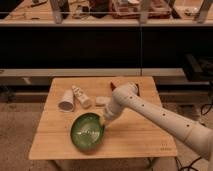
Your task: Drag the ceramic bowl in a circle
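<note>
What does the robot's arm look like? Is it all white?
Mostly, yes. The arm is creamy white, made of fat round tubes with a rounded elbow joint, and small dark dots run along it. The gripper at its tip is pale too; it sits at the rim of the green ceramic bowl.
</note>
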You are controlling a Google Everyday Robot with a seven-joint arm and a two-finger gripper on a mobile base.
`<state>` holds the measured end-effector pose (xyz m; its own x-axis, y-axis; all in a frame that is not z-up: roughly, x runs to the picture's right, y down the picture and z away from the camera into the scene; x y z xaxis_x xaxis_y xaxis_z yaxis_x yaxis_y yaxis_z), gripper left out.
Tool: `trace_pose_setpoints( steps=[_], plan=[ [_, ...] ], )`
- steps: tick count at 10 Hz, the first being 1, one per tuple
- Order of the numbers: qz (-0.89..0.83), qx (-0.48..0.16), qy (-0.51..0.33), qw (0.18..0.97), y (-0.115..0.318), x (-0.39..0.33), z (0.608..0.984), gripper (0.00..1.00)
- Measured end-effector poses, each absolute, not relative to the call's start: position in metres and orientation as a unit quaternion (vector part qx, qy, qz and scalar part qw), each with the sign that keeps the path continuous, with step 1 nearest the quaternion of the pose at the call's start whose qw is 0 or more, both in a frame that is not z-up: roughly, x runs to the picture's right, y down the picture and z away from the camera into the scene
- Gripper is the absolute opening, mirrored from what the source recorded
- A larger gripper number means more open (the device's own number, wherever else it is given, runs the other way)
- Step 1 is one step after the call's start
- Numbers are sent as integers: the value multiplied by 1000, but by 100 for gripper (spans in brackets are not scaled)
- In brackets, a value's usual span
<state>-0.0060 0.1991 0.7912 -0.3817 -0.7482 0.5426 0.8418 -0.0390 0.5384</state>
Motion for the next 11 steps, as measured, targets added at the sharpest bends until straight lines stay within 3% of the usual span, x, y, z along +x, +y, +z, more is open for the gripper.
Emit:
trace_pose_setpoints(
  steps=[6, 11],
  plan=[
    [-788, -71, -456, 407, 262, -79, 773, 14],
    [-784, -28, -496, 373, 242, -175, 783, 14]
  ],
)
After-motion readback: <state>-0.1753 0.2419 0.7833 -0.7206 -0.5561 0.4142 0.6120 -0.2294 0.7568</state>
